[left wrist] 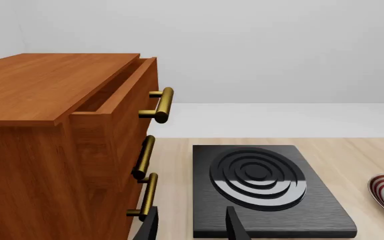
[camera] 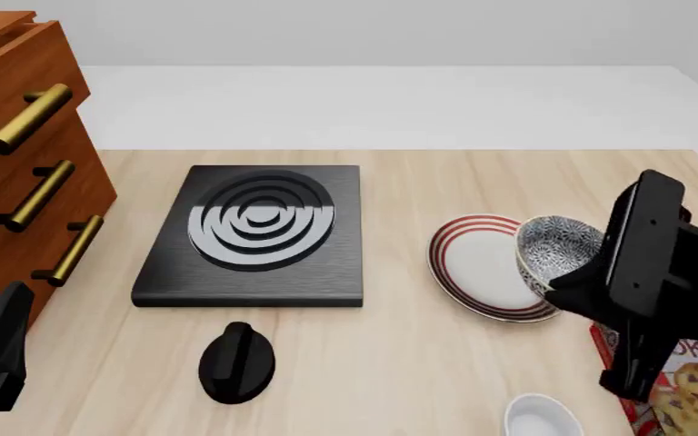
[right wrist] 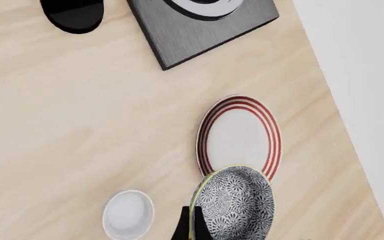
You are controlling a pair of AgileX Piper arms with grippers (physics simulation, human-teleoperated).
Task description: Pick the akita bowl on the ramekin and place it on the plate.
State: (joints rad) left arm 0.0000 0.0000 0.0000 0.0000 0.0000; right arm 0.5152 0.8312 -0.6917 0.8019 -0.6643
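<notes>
The right claw pinches the rim of the akita bowl, holding it lifted over the 3 o'clock edge of the plate; the ramekin sits bare at the plate's 5 o'clock. The placing looks nearly done: I would ease the bowl toward 9 o'clock until it is centred, level it, then lower before letting go, lest it tip off the red rim. A cookie box crowds the arm's near side. The left claw rests wide apart by the stove, well clear.
</notes>
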